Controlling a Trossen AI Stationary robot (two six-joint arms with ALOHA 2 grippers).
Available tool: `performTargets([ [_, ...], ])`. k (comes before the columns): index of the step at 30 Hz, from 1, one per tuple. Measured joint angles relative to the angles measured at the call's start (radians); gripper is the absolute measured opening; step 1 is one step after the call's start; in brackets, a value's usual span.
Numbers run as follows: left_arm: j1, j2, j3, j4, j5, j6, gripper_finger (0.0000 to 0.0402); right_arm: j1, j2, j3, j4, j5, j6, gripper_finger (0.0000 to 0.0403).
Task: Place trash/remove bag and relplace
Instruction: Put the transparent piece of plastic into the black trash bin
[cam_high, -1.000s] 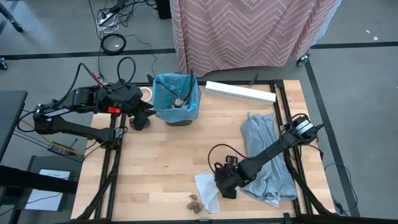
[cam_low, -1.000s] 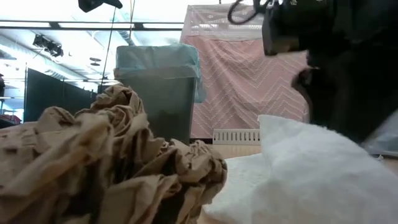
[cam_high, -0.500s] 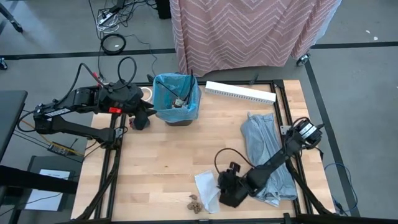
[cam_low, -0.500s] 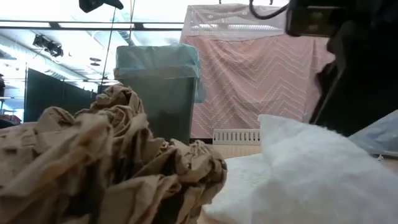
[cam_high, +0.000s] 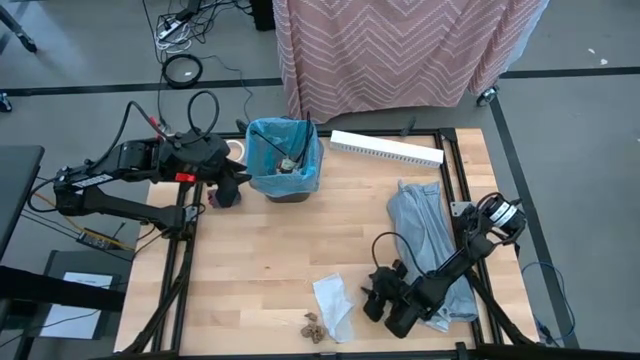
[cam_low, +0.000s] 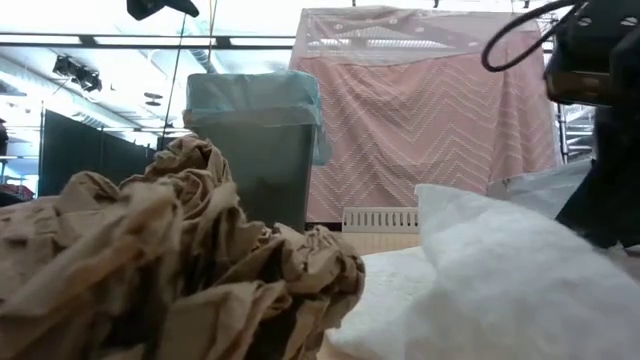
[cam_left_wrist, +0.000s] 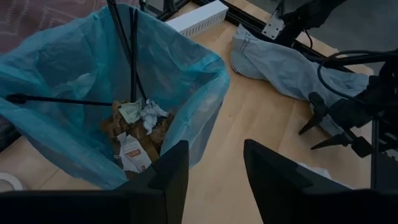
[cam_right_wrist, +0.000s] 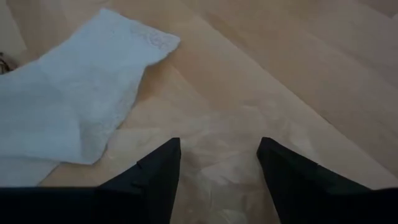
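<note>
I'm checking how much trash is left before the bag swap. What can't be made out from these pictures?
- Depth of trash in the bin: in the high view the blue bag hides most; the left wrist view shows only the top scraps.
- Brown crumpled paper: fills the low view, cut off by the edges and hiding the table behind it.
- White tissue: cut off in the right wrist view, beside the open right tool.

1. A robotics lab or workshop: two dark robot arms are mounted on a black metal frame (cam_high: 448, 160) around a pale wooden surface (cam_high: 270, 250).
2. Bare grey floor (cam_high: 80, 50) with loose cables (cam_high: 182, 68).
3. A pink zigzag-patterned cloth (cam_high: 400, 45) hangs behind.
</note>
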Motion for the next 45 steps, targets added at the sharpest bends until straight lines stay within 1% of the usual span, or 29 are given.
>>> performTargets([
  [2, 0.0, 0.0, 0.0, 0.0, -0.009, 0.0, 0.0162, 0.002, 0.0, -0.005, -0.003, -0.014, 0.001, 0.0196],
  [3, 0.0, 0.0, 0.0, 0.0, -0.012, 0.0, 0.0162, -0.001, -0.001, -0.006, -0.007, -0.028, -0.003, 0.0181],
  [5, 0.0, 0.0, 0.0, 0.0, -0.012, 0.0, 0.0162, -0.003, -0.001, -0.007, -0.013, -0.048, -0.032, 0.0137],
  [8, 0.0, 0.0, 0.0, 0.001, -0.015, 0.0, 0.0162, -0.015, 0.0, -0.007, -0.024, -0.058, -0.051, 0.0049],
  [9, 0.0, 0.0, 0.0, 0.001, -0.016, -0.001, 0.0162, -0.024, 0.0, -0.007, -0.027, -0.062, -0.05, 0.0026],
  [10, 0.0, 0.0, 0.0, 0.001, -0.019, -0.002, 0.0162, -0.034, 0.0, -0.007, -0.026, -0.065, -0.05, 0.0014],
  [13, 0.001, 0.0, 0.0, 0.001, -0.035, -0.002, 0.0162, -0.08, -0.004, 0.002, -0.019, -0.089, -0.056, 0.0005],
  [15, 0.001, 0.0, 0.0, 0.001, -0.039, -0.003, 0.0162, -0.123, -0.017, 0.018, -0.02, -0.105, -0.121, 0.0001],
  [19, 0.001, 0.0, 0.0, 0.003, -0.045, -0.002, 0.0162, -0.228, -0.067, 0.053, -0.038, -0.111, -0.341, 0.0],
  [22, 0.001, 0.0, 0.0, 0.003, -0.046, -0.002, 0.0162, -0.311, -0.126, 0.08, -0.01, -0.072, -0.499, 0.0],
  [24, 0.001, 0.0, 0.0, 0.004, -0.046, -0.002, 0.0162, -0.369, -0.153, 0.081, 0.033, -0.046, -0.616, 0.0],
  [26, 0.001, 0.0, 0.0, 0.002, -0.046, -0.002, 0.0162, -0.427, -0.183, 0.081, 0.093, -0.055, -0.712, 0.0],
  [27, 0.001, 0.0, 0.0, 0.003, -0.046, -0.002, 0.0162, -0.457, -0.199, 0.083, 0.113, -0.089, -0.735, 0.0],
  [29, 0.001, 0.0, 0.0, 0.001, -0.038, -0.002, 0.0162, -0.502, -0.222, 0.084, 0.123, -0.224, -0.739, 0.0002],
  [30, 0.001, 0.0, 0.0, 0.001, -0.025, -0.001, 0.0162, -0.512, -0.228, 0.083, 0.12, -0.299, -0.74, 0.0005],
  [32, 0.0, 0.0, 0.0, -0.002, -0.005, 0.002, 0.0162, -0.495, -0.243, 0.082, 0.137, -0.412, -0.76, 0.0013],
  [33, 0.0, 0.0, 0.0, -0.006, 0.007, 0.003, 0.0162, -0.475, -0.256, 0.082, 0.153, -0.437, -0.771, 0.0017],
  [34, 0.0, 0.0, 0.0, -0.009, 0.009, 0.004, 0.0162, -0.452, -0.27, 0.083, 0.163, -0.438, -0.776, 0.002],
  [35, 0.0, 0.0, 0.0, -0.01, 0.012, 0.005, 0.0162, -0.425, -0.281, 0.083, 0.164, -0.42, -0.778, 0.0022],
  [36, 0.0, 0.0, 0.0, -0.009, 0.012, 0.005, 0.0162, -0.395, -0.29, 0.084, 0.158, -0.38, -0.775, 0.0021],
  [39, 0.0, 0.0, 0.0, -0.009, 0.013, 0.006, 0.0162, -0.286, -0.299, 0.083, 0.073, -0.212, -0.706, 0.0005],
  [41, 0.0, 0.0, 0.0, -0.009, 0.015, 0.009, 0.0162, -0.191, -0.299, 0.083, -0.012, -0.085, -0.596, 0.0004],
  [42, 0.0, 0.0, 0.0, -0.008, 0.015, 0.01, 0.0162, -0.141, -0.295, 0.078, -0.048, -0.001, -0.519, 0.0006],
  [45, 0.0, 0.0, 0.0, -0.007, 0.014, 0.011, 0.0162, -0.005, -0.279, 0.017, -0.083, 0.291, -0.244, 0.0012],
])
